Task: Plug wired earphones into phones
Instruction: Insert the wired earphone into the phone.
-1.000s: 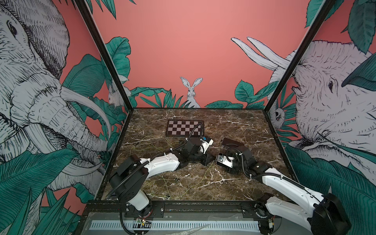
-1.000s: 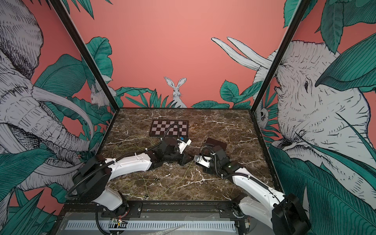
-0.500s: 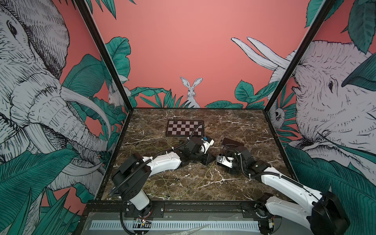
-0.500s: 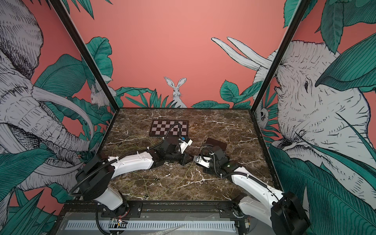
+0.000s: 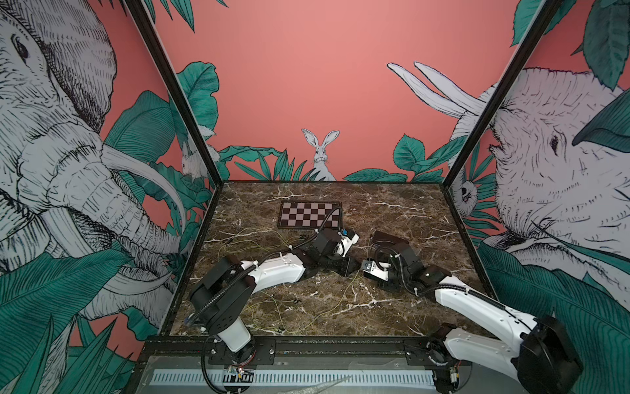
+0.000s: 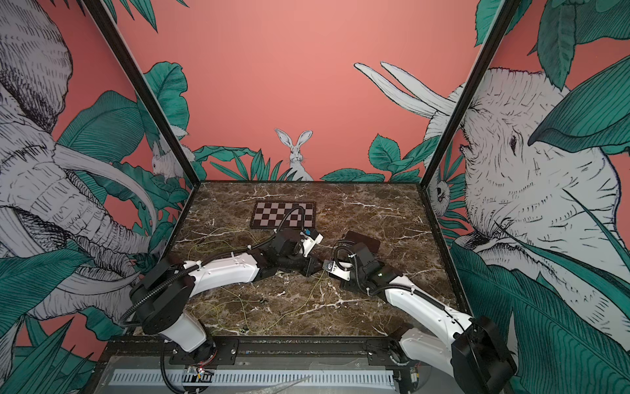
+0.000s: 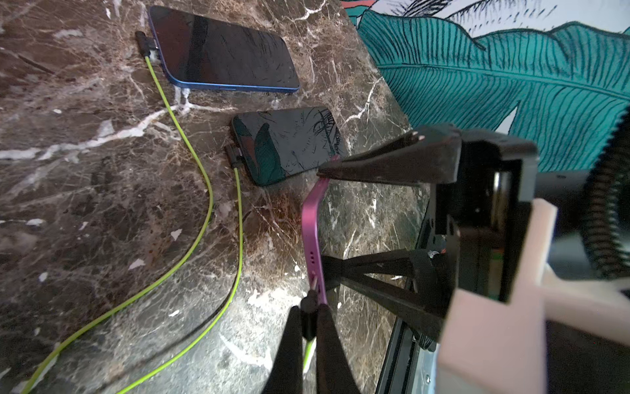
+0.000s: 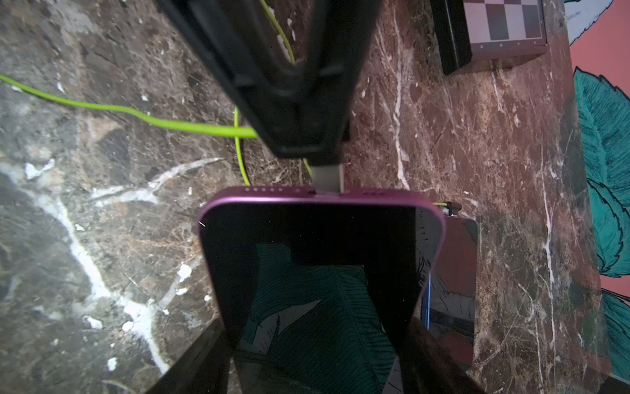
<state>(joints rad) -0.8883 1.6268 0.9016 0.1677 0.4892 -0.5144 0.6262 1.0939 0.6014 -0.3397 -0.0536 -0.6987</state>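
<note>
Left wrist view: a blue phone (image 7: pixel 225 51) and a dark phone (image 7: pixel 289 143), both corded, lie near the purple phone (image 7: pixel 312 232). The left end effector (image 7: pixel 309 322) pinches a plug (image 7: pixel 308 303) at its port; the right end effector (image 7: pixel 322 218) clamps its sides.

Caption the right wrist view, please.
Left gripper holds charging plug against purple phone gripped by right gripper.

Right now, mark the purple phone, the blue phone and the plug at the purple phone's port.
purple phone (image 8: pixel 317 245): right wrist view, screen middle.
blue phone (image 7: pixel 223 51): left wrist view, screen middle.
plug (image 8: pixel 327 178): right wrist view, grey metal tip.
</note>
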